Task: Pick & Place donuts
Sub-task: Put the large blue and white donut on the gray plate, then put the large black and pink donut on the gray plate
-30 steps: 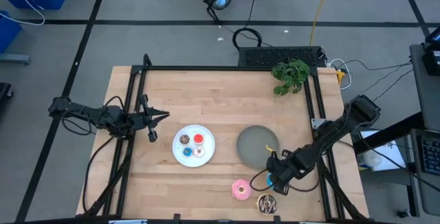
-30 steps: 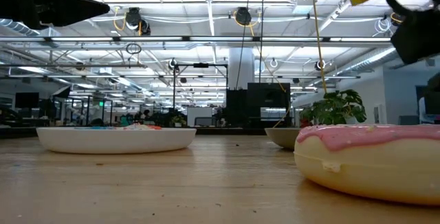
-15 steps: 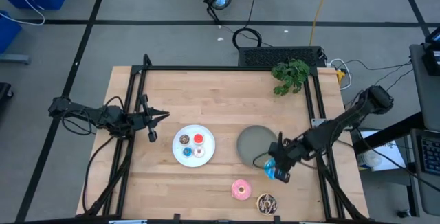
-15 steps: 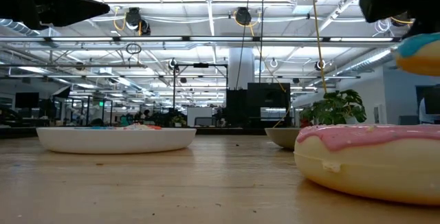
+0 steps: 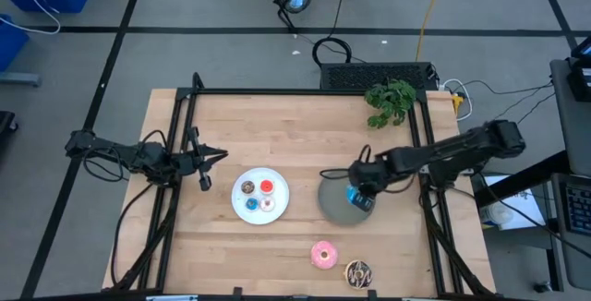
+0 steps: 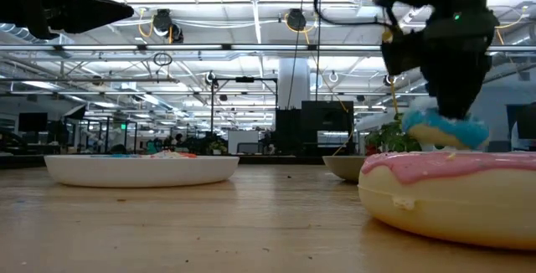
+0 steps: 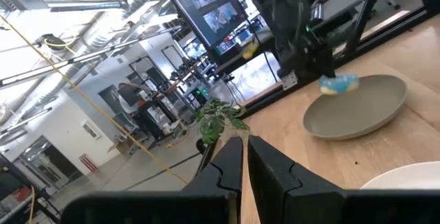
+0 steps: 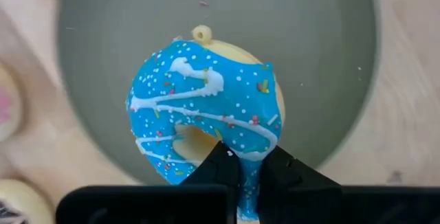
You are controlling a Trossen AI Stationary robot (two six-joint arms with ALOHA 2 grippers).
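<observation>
Wooden table [image 5: 295, 135] with a black frame along its edges. White plate [image 5: 275, 207] resting left of the middle, small donuts on it. Grey plate [image 5: 334, 198] just to its right. Pink donut [image 5: 323, 254] lying near the front edge, chocolate donut [image 5: 357, 272] close beside it, nearer still. Green plant [image 5: 391, 101] at the far right corner.

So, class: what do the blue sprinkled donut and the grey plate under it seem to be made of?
The blue sprinkled donut, held in the right gripper, looks like moulded plastic or foam, glossy, with a small loop on its rim. The grey plate looks matte, perhaps plastic or ceramic.
</observation>
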